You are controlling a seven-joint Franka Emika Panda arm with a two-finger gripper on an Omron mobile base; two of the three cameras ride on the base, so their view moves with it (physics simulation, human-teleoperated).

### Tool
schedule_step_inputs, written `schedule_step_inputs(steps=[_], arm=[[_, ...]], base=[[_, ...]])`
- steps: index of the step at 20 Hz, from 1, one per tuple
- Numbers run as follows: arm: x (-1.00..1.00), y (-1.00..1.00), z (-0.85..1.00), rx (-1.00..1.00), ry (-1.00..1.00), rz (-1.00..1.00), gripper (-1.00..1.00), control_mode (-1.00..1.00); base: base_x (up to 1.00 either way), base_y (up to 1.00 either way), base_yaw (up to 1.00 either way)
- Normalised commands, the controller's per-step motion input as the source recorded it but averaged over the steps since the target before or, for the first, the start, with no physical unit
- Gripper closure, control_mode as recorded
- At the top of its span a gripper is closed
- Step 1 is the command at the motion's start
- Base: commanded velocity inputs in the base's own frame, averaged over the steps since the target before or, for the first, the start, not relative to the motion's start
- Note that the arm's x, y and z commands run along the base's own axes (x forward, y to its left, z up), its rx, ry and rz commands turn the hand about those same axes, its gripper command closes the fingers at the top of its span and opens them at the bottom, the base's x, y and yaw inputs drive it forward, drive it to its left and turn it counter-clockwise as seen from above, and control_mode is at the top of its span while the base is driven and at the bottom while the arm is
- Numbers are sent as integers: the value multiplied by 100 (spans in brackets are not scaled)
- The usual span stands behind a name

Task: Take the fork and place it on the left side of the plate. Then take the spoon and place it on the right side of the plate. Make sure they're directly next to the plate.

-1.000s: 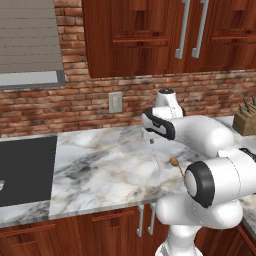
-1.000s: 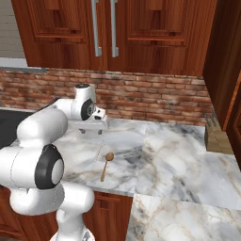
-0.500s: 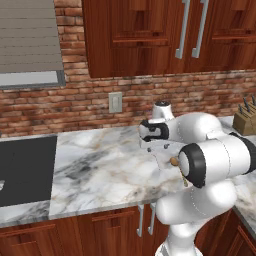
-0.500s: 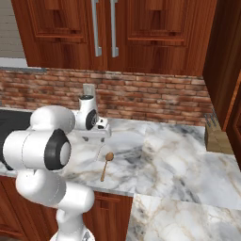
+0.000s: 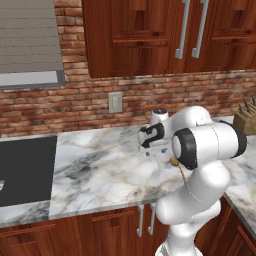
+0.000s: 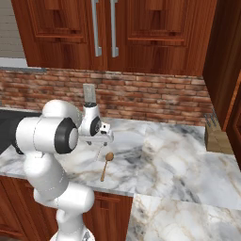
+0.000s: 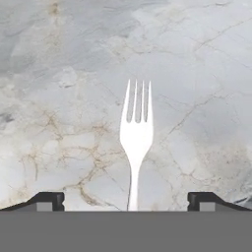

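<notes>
The end effector [image 7: 126,202], jaws wide open, hangs above the fork [image 7: 136,142], tines pointing to twelve o'clock on the marble surface [image 7: 64,74].

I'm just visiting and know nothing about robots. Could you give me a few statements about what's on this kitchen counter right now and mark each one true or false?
1. The fork lies flat on the marble counter. True.
2. The gripper is clamped shut on the fork. False: its jaws stand wide open, one on each side of the handle.
3. The spoon is brown and lies on the counter. True.
4. The spoon is held up in the air. False: it rests on the counter beside the arm.
5. A knife block stands at the counter's right. True.
</notes>
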Motion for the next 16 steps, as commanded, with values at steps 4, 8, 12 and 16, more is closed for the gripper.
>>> schedule_step_inputs(steps=[4, 8, 12, 16], arm=[[7, -2, -30, 0, 0, 0, -100, -100], [0, 0, -26, 0, -1, 0, -100, -100], [0, 0, -32, 0, -1, 0, -100, -100], [3, 0, -30, 0, -1, 0, -100, -100]], base=[[0, 0, 0], [0, 0, 0], [0, 0, 0], [0, 0, 0]])
